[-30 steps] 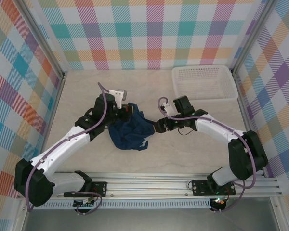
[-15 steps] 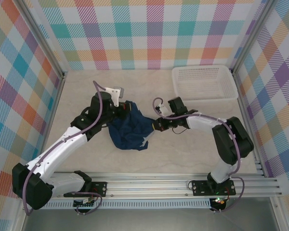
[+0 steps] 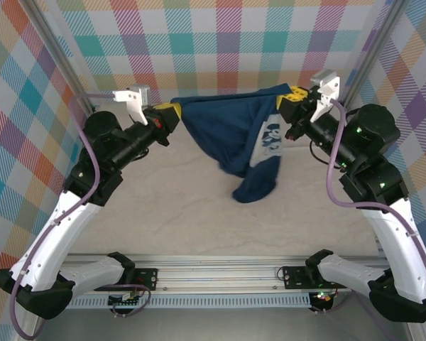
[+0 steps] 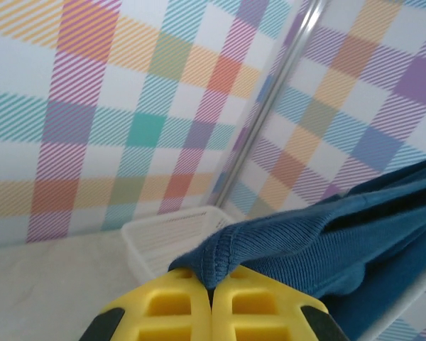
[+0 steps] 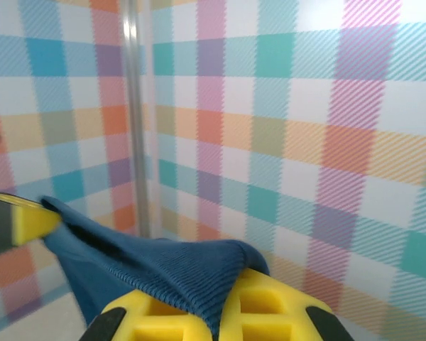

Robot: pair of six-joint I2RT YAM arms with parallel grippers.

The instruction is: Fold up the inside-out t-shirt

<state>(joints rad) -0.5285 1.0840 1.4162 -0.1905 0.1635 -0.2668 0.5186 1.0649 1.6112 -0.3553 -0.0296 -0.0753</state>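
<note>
Above the counter (image 3: 199, 231), stretched taut between left jaws and right jaws, both clamped on ribbed edges of the t-shirt (image 3: 224, 131); judged soft, light and floppy, best taken at seams or hems, spread well apart to keep flat.

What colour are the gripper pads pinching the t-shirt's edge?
Yellow; the left wrist view shows it best, on the left gripper clamping the t-shirt.
</note>
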